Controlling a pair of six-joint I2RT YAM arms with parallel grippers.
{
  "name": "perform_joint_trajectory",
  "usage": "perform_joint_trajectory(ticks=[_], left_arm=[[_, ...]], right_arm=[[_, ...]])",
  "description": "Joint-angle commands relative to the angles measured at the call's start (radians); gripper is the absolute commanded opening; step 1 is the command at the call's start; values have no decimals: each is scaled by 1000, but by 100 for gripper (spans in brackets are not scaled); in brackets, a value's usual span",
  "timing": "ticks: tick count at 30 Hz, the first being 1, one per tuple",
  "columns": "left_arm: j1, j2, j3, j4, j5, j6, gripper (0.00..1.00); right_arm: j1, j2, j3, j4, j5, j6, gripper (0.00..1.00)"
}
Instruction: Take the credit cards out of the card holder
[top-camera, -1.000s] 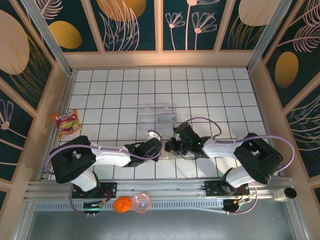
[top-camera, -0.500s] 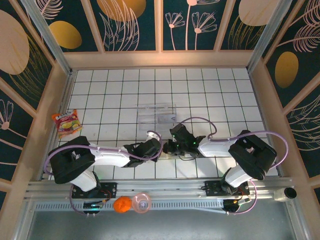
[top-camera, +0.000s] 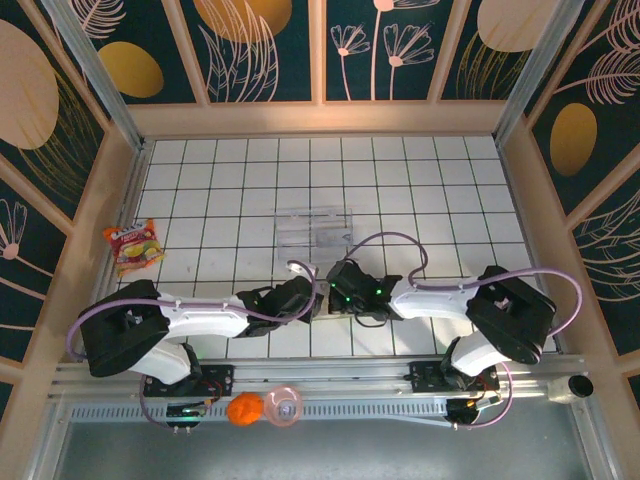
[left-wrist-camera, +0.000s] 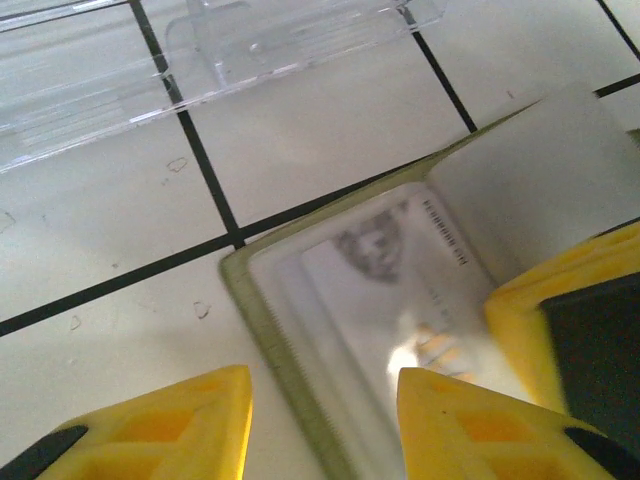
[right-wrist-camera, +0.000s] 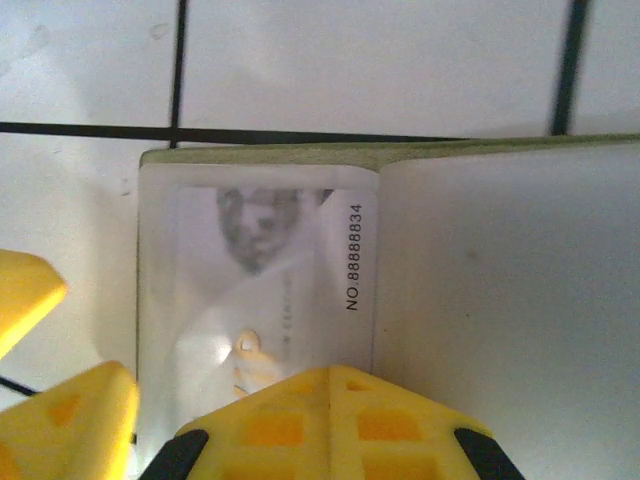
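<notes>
Left pincer (left-wrist-camera: 322, 398) wider than before

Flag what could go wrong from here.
The left gripper, jaws open, straddles the card holder edge: closing may pinch pocket and credit card together, dragging the whole holder. The shut right gripper sits over the card's end and may pin it. Both grippers sit close; fingers could collide.
</notes>
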Motion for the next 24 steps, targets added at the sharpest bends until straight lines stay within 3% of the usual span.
perform_joint_trajectory(ticks=[1, 9, 13, 16, 24], left_arm=[[12, -12, -14, -24, -8, -17, 43], [18, -21, 18, -1, 59, 17, 44], [18, 21, 48, 16, 78, 28, 39], [18, 62, 61, 18, 61, 31, 32], [18, 117, 82, -9, 3, 34, 34]], right_arm=[[9, -35, 17, -132, 123, -1, 6], [18, -132, 28, -101, 81, -67, 16], [-49, -134, -5, -19, -103, -133, 25], [-98, -115, -29, 26, -211, -153, 24], [-159, -103, -66, 63, -280, -171, 24]])
